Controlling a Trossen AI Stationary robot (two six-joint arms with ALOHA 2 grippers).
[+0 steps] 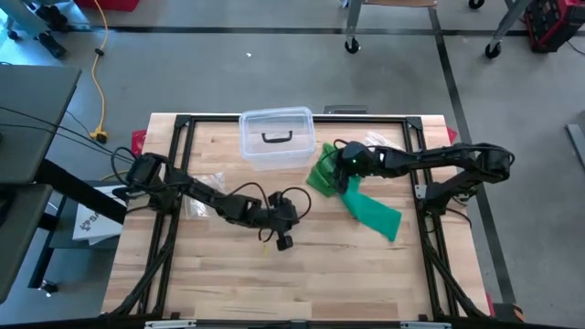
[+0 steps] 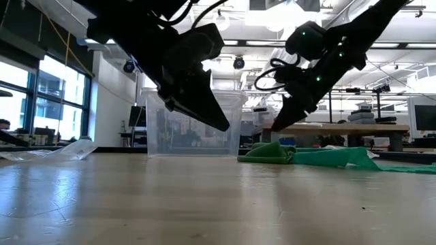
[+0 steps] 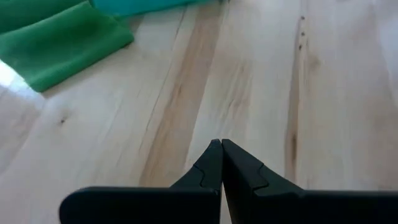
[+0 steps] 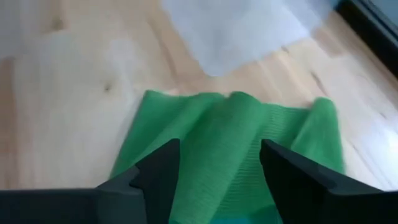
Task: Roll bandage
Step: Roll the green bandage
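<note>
My right hand is hovering wide open over the green bandage, hiding part of its bunched end. The bandage is lying rumpled and unrolled on the table. My left hand is waiting pinched shut.

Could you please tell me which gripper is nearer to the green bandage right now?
Right. The right gripper hangs open directly over the bunched end of the green bandage, while the left gripper, shut, sits off to the bandage's side over bare wood.

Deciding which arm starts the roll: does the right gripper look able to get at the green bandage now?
Probably yes: the right gripper hangs open directly over the green bandage's bunched end, with nothing between them.
</note>
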